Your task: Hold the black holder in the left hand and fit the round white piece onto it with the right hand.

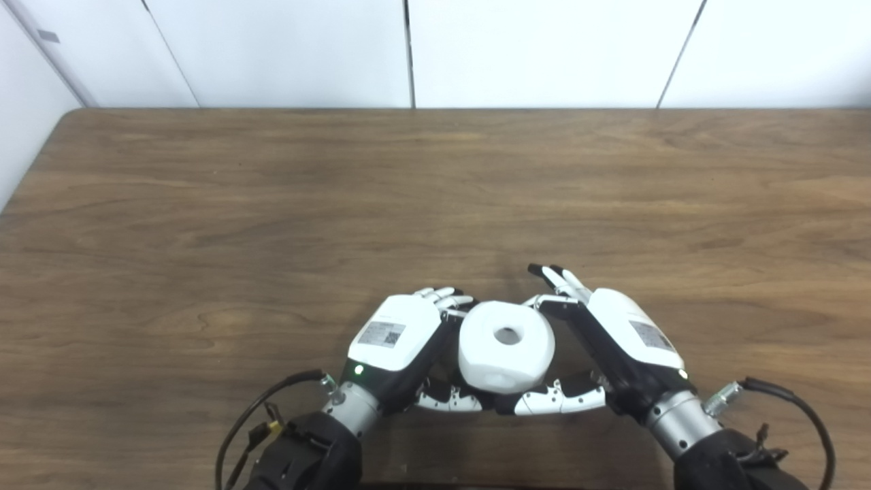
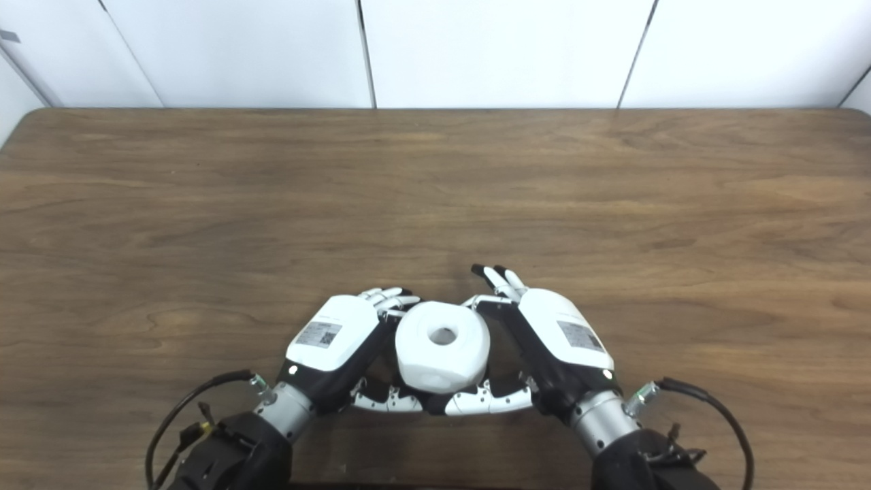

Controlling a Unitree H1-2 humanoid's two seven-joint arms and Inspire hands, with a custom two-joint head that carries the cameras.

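Both of our arms come in at the bottom edge, so we start there and go left to right. Our left hand [image 1: 395,340] sits low over the table [image 1: 204,204], fingers pointing away beside the round white piece [image 1: 505,347], thumb reaching along its near side. We figure it's wrapped around the black holder, but honestly the holder is hidden under the white piece, so we can't say what the grip looks like. The white piece sits right between our two hands, hole facing up, which looks like it's lined up on or already over the holder. On the right, our right hand [image 1: 622,340] cups its other side: thumb along the near edge, fingers half spread with the tips pointing away. Seems like a loose guiding hold, not a hard pinch.
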